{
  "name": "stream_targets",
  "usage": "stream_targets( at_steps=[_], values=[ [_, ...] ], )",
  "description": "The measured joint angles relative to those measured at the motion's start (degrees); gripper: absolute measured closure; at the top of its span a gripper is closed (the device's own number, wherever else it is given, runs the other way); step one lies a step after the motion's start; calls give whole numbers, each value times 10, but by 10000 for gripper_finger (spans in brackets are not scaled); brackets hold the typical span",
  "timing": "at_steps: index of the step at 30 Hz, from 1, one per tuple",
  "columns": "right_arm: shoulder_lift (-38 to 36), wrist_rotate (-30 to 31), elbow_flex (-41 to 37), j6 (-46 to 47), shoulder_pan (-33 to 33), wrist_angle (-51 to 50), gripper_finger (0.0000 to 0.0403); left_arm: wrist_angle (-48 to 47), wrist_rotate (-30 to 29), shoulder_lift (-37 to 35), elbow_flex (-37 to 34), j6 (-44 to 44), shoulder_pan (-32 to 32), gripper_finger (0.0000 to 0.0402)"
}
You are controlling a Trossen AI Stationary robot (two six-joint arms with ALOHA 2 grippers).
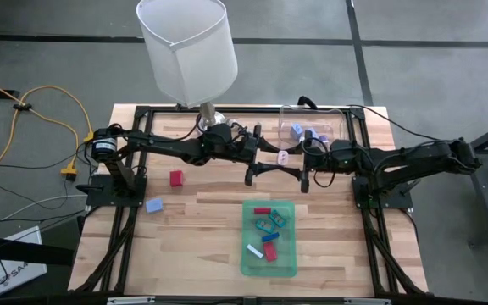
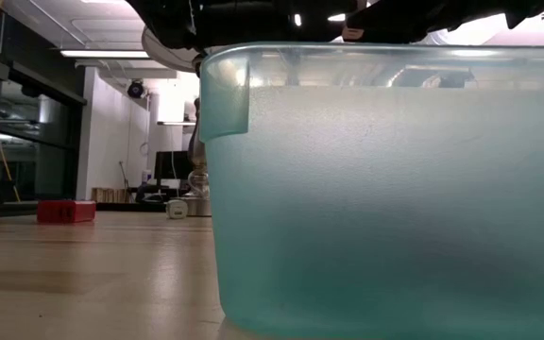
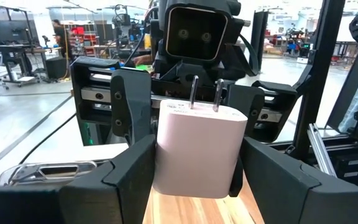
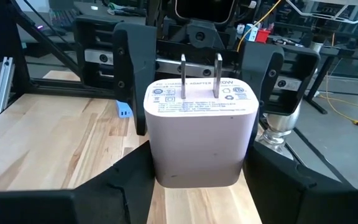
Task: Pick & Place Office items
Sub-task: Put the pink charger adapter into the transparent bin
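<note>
A white plug adapter (image 1: 283, 157), its two prongs up, hangs above the table's middle between both grippers. My left gripper (image 3: 197, 171) comes at it from the left and my right gripper (image 4: 199, 171) from the right; both are shut on it. Several small coloured office items lie in the green tray (image 1: 269, 239) near the front. A red block (image 1: 176, 178) and a blue block (image 1: 154, 204) rest on the wood at the left. The red block (image 2: 65, 211) also shows in the low view. My left gripper pinches the adapter's two opposite side faces (image 3: 164, 163) between its fingers, on the half nearer to it. The fingers lie level and come from the table's left. The adapter is lifted clear, upright, prongs up. My right gripper pinches the same two side faces (image 4: 155, 163) on the other half, level, from the table's right. Its fingers (image 3: 132, 106) stand just beyond the left gripper's, so the adapter is carried by both at once.
A clear container (image 1: 312, 127) with a few small items stands at the far right. A lamp with a white shade (image 1: 189, 51) stands at the far edge. The tray's teal wall (image 2: 395, 189) fills the right of the low view. Bare wood lies at the near left.
</note>
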Motion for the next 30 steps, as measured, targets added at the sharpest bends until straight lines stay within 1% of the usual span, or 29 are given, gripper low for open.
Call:
stream_targets(
  at_steps=[6,15,26,30],
  values=[
    [0,0,0,0,0,0,192,1,1,0,0,0,0,169],
    [0,3,0,1,0,0,192,3,4,0,0,6,0,127],
    [0,2,1,17,0,-13,192,1,-2,1,-1,-3,1,124],
    [0,5,1,17,10,-12,193,3,-2,1,-1,-7,1,124]
  ],
)
